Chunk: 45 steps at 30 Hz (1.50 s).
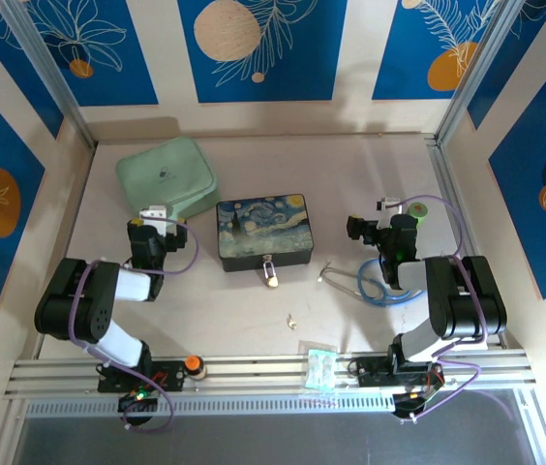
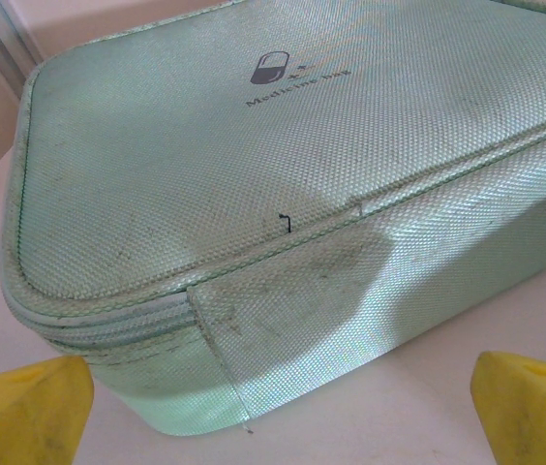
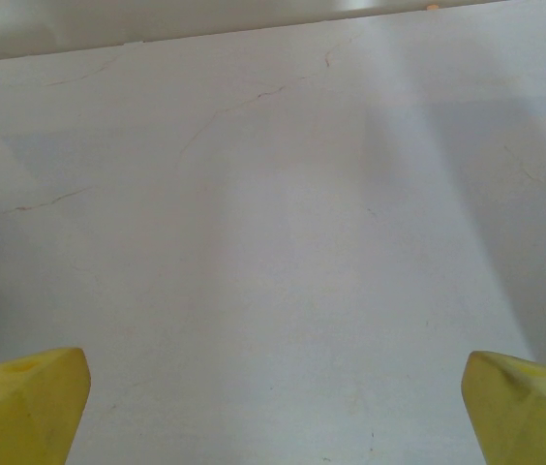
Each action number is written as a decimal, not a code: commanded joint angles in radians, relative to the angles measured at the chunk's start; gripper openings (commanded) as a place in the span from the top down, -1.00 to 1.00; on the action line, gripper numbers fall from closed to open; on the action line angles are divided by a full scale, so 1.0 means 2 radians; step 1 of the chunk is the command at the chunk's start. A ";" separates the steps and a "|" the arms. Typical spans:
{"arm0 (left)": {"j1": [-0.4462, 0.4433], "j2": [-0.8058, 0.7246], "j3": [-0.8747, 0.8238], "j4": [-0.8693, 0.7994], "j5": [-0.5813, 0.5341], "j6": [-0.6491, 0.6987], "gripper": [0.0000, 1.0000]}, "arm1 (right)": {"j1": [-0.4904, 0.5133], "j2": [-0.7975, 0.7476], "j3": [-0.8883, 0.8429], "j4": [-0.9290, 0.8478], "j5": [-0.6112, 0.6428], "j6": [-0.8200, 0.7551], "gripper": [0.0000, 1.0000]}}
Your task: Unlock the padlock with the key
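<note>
The tiny brass padlock point(image 1: 271, 277) hangs at the front clasp of the starry-night box point(image 1: 261, 231), mid table. The small silvery key point(image 1: 291, 319) lies loose on the table just in front of it, a little to the right. My left gripper point(image 1: 154, 218) is left of the box, well away from both. In the left wrist view the left gripper point(image 2: 278, 417) is open, its yellow fingertips point(image 2: 26, 412) wide apart on either side of a green bag's corner. My right gripper point(image 1: 386, 215) is right of the box. It point(image 3: 278, 407) is open over bare table.
A mint-green medicine bag point(image 1: 165, 174) point(image 2: 254, 174) lies at the back left, close in front of the left gripper. A bent silver metal piece point(image 1: 334, 274) joined to a blue cable point(image 1: 375, 288) lies right of the padlock. A small packet point(image 1: 319, 367) rests on the front rail.
</note>
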 commanded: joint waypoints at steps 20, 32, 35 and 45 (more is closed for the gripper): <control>0.003 -0.132 0.001 -0.094 -0.004 -0.001 -0.99 | 0.014 -0.104 0.046 -0.141 0.006 -0.011 -0.98; 0.003 -0.304 0.037 -0.289 0.084 -0.395 -0.99 | -0.016 -0.208 0.133 -0.426 -0.101 0.197 -0.98; -0.001 -0.303 0.054 -0.351 0.143 -0.449 -0.99 | -0.012 -0.228 0.125 -0.428 -0.156 0.204 -0.98; -0.155 -0.292 0.139 -0.553 0.104 -0.421 -0.99 | 0.111 -0.238 0.161 -0.602 -0.089 0.207 -0.97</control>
